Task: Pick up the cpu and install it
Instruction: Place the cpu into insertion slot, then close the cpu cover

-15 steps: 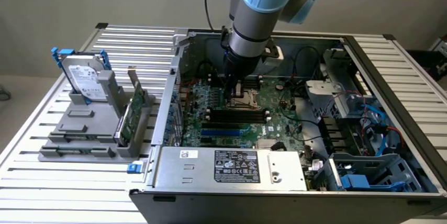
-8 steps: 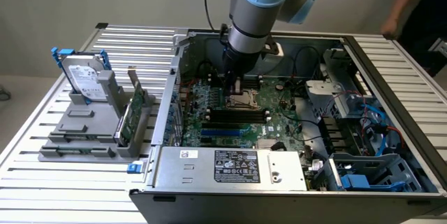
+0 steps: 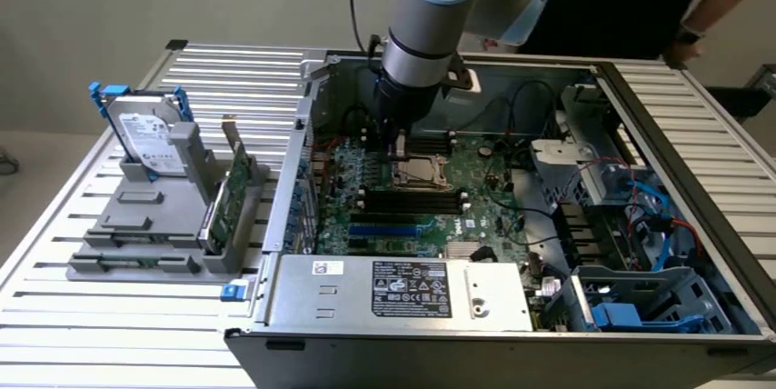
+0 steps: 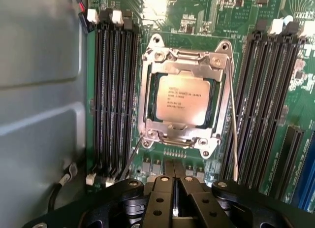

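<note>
The cpu [image 4: 181, 99], a silvery square chip with printed text, lies flat inside the metal socket frame [image 4: 150, 97] on the green motherboard. The frame's bars lie over the chip's edges. My gripper [image 4: 174, 188] is shut with nothing between its black fingers and hangs a short way above the board, just off one side of the socket. In the exterior view the gripper [image 3: 398, 148] reaches down into the open computer case, right beside the socket with the cpu [image 3: 427, 172].
Black memory slots [image 4: 113, 95] flank the socket on both sides, and the grey case wall [image 4: 39, 90] stands close by. A hard drive [image 3: 152, 142] stands in a grey holder at the exterior view's left. A person's arm [image 3: 728, 3] is at the back right.
</note>
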`<state>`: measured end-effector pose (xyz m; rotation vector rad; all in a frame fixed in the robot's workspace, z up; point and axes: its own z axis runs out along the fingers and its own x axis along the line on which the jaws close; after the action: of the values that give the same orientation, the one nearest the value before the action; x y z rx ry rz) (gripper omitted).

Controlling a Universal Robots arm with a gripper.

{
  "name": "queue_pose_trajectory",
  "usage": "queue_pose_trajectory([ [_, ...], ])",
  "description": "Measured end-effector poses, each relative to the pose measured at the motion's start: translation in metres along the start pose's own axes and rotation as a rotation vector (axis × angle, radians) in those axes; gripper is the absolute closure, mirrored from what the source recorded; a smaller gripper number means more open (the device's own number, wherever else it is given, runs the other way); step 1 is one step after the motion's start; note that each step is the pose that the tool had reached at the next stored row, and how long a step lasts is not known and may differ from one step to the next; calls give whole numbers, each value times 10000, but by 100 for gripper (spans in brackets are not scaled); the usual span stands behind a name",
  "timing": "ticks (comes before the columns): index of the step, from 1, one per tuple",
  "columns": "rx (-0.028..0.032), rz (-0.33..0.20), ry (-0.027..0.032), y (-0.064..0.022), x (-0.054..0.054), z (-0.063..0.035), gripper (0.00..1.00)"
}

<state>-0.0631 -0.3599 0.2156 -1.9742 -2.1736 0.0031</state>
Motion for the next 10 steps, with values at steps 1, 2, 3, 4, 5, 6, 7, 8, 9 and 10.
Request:
queue_pose_trajectory([
  [1,-1,-1,4,-29,3,-2,89],
  [2,0,-1,6,-53,5,-5,89],
  [3,0,0,6,-74,8,-11,89],
  [4,0,2,7,-91,8,-18,89],
  [5,-1,7,9,-100,8,-27,89],
  [6,-3,15,12,-103,7,-29,89],
  [7,-3,17,12,-103,7,-29,89],
  [8,-4,18,12,-103,7,-29,89],
  [9,-3,20,11,-104,7,-30,89],
  [10,-3,19,11,-104,7,-30,89],
])
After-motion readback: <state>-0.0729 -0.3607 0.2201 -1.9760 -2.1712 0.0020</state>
